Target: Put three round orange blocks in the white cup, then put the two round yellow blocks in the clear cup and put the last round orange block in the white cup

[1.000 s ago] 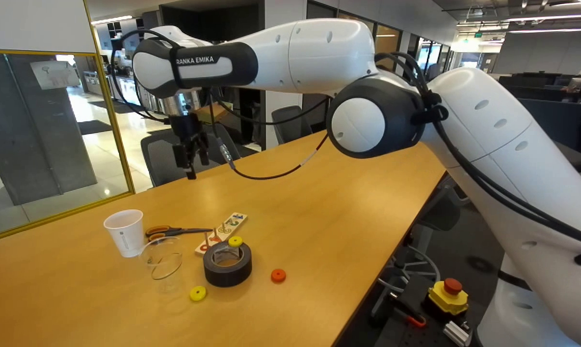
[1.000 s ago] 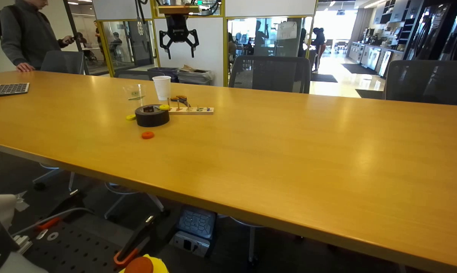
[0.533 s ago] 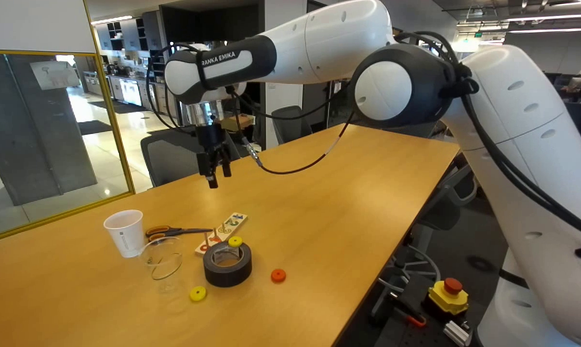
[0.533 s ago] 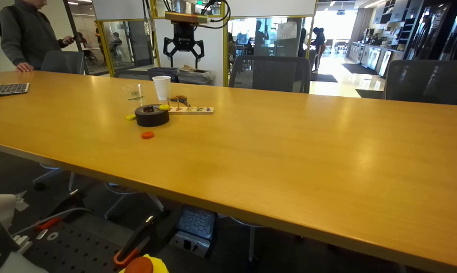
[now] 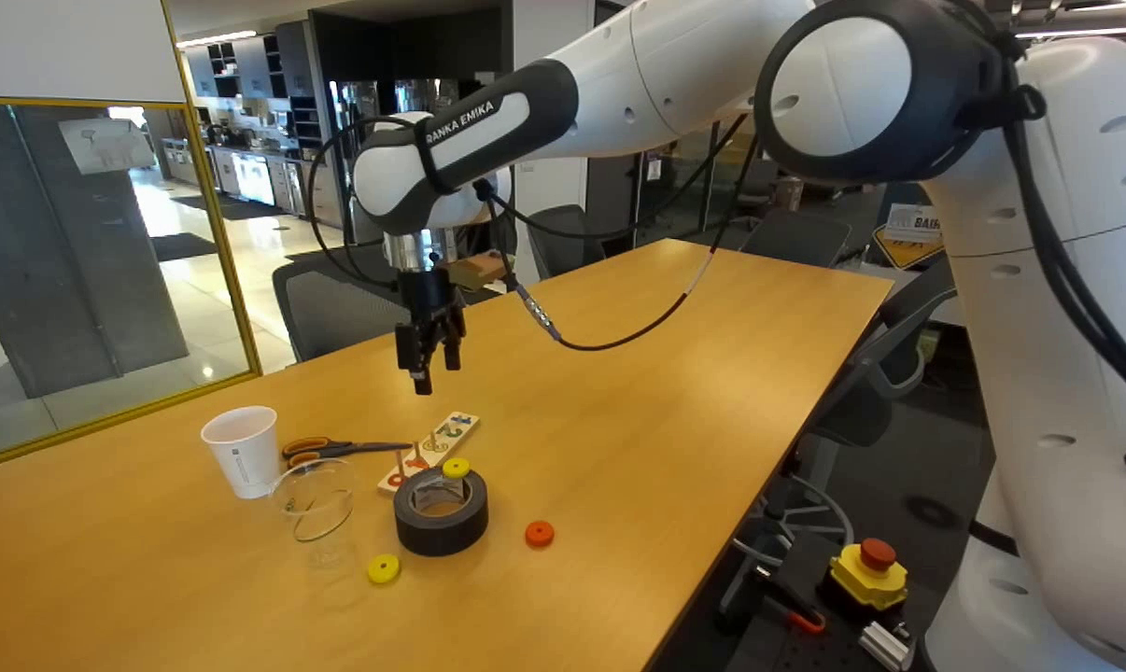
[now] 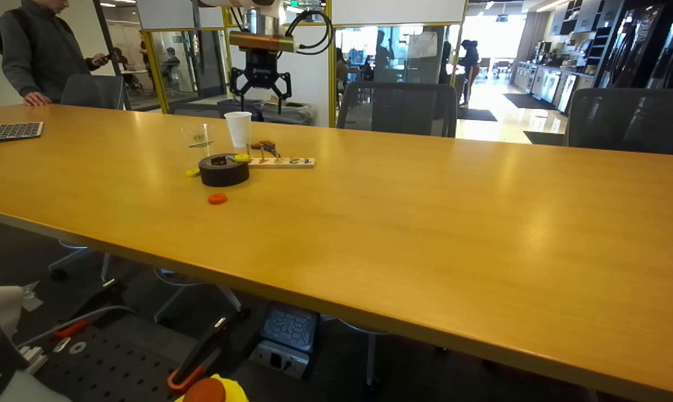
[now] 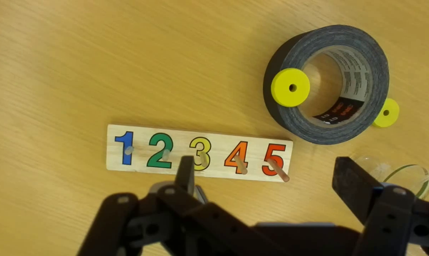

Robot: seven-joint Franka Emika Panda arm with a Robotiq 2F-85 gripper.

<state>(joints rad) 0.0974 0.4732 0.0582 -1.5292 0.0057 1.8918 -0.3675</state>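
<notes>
Yellow block sits atop the tape roll; another yellow block and the orange block lie on the table. All prob. light, stiff, bit slick; I'd pinch opp. sides softly, else it may tip. My gripper hangs spread wide w/ nothing in it.

A white robot arm, dark-capped at its joints, stretches out with its elbow bent and its forearm sloping down to a silver wrist collar. Below, the black claw hangs in midair, pointing down, its two fingers spread wide apart.
</notes>
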